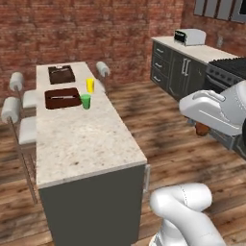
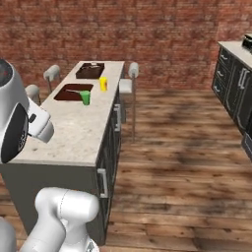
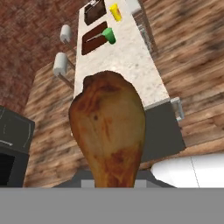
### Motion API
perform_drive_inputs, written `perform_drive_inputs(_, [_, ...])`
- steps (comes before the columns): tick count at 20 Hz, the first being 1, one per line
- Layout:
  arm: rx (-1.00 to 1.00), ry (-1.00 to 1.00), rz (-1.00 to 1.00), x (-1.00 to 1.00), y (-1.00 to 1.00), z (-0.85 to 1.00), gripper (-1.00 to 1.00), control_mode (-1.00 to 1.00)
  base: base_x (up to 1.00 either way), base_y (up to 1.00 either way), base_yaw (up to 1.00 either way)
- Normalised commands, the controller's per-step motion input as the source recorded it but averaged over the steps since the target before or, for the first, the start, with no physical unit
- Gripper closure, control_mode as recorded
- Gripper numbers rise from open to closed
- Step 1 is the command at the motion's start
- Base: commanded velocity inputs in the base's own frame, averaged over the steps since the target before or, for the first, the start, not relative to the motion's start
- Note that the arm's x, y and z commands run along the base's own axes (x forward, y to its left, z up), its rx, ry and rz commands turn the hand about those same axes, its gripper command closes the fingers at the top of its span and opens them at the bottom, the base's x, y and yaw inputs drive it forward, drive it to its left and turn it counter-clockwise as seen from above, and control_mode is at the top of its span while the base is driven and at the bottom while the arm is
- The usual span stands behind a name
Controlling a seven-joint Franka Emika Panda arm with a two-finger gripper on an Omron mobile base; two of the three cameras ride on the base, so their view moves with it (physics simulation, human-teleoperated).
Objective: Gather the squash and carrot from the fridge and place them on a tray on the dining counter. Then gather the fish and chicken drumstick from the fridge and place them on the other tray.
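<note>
Chicken drumstick [image 3: 109, 131], browned and glossy, rises thick end up in the hand view, its narrow end pinched in the gripper [image 3: 114, 181], whose jaws are closed tight on it above the wood floor [image 2: 187, 147]. Well ahead stands the dining counter [image 1: 81, 139], with two dark trays [image 1: 63, 97] at its far end, and a green cup [image 1: 86, 101] and yellow cup [image 1: 90, 85] beside them.

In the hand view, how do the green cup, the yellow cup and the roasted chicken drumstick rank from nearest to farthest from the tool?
1. Brown roasted chicken drumstick: held in the tool, right before the camera.
2. Green cup: on the pale stone counter, beside the nearer dark brown tray.
3. Yellow cup: farther along the counter, near the farther tray.
</note>
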Motion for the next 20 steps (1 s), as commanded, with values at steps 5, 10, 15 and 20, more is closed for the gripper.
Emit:
perform_drive_inputs(5, [0.00,0.00,0.00,0.00,0.00,0.00,1.00,1.00,0.11,0.99,0.07])
perform_drive_inputs(10, [0.00,0.00,0.00,0.00,0.00,0.00,1.00,1.00,0.26,0.94,0.02])
perform_drive_inputs(15, [0.00,0.00,0.00,0.00,0.00,0.00,1.00,1.00,0.60,0.77,-0.04])
perform_drive_inputs(20, [0.00,0.00,0.00,0.00,0.00,0.00,1.00,1.00,0.72,0.59,-0.15])
